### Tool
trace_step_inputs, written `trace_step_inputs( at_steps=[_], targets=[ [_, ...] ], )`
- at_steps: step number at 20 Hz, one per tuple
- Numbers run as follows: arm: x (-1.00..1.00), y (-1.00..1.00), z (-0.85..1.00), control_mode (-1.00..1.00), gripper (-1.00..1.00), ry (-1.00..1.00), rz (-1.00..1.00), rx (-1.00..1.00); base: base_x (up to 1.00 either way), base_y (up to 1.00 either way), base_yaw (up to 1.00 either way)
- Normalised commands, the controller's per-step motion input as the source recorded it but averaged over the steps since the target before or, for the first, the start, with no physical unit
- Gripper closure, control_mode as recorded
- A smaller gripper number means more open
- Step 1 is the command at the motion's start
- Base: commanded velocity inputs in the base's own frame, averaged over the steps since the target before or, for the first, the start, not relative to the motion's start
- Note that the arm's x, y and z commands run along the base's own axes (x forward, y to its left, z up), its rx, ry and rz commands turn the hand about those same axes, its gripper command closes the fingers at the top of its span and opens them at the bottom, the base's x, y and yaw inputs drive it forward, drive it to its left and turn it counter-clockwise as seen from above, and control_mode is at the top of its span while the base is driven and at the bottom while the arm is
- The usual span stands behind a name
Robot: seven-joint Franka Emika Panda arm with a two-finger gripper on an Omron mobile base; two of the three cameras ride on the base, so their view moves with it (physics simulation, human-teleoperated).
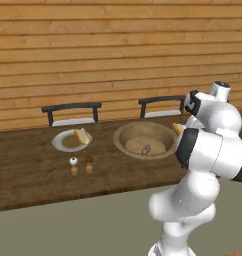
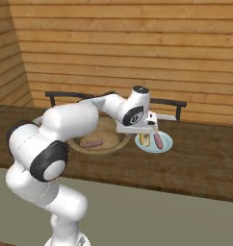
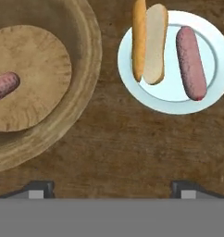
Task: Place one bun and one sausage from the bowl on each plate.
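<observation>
- Spread wide and holding nothing, the gripper [image 3: 112, 187] hangs over bare tabletop, its two dark tips far apart at the bottom of the hand view; in the right base view the gripper [image 2: 151, 129] sits just above the right-hand plate
- Tan wooden bowl [image 3: 88, 69] lies at the left of the hand view, and one sausage in the bowl [image 3: 3, 86] rests on its flat floor; the bowl [image 1: 124, 134] stands near the middle of the table in the left base view, with the same sausage [image 1: 146, 149] inside
- Right-hand plate [image 3: 132, 88], pale and round, lies just beside the bowl without touching it; on it lie a split bun [image 3: 150, 41], one half tilted on edge, and a sausage on the plate [image 3: 191, 62] alongside, close to the bun
- In the right base view that plate [image 2: 165, 145] shows to the right of the bowl [image 2: 113, 144], partly hidden by the hand
- Left-hand plate [image 1: 60, 144] lies well apart from the bowl on the far side, holding a second bun [image 1: 82, 135]
- Two small shakers [image 1: 73, 161], one white-topped and one brown-topped, stand near that plate, towards the table's front edge
- Wooden table [image 1: 28, 170] carries everything; two dark chairs [image 1: 71, 111] stand behind it against a plank wall [image 1: 93, 50]
</observation>
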Motion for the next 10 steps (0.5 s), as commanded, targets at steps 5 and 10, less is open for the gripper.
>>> trace_step_inputs(
  at_steps=[5, 10],
  targets=[
    [-0.40, 1.00, 0.62, -1.00, -1.00, 0.44, -0.02, -0.30, 0.00, 0.00, 0.00],
    [-0.19, 0.69, -0.12, -1.00, -1.00, 0.07, 0.00, 0.12, 0.00, 0.00, 0.00]
  ],
)
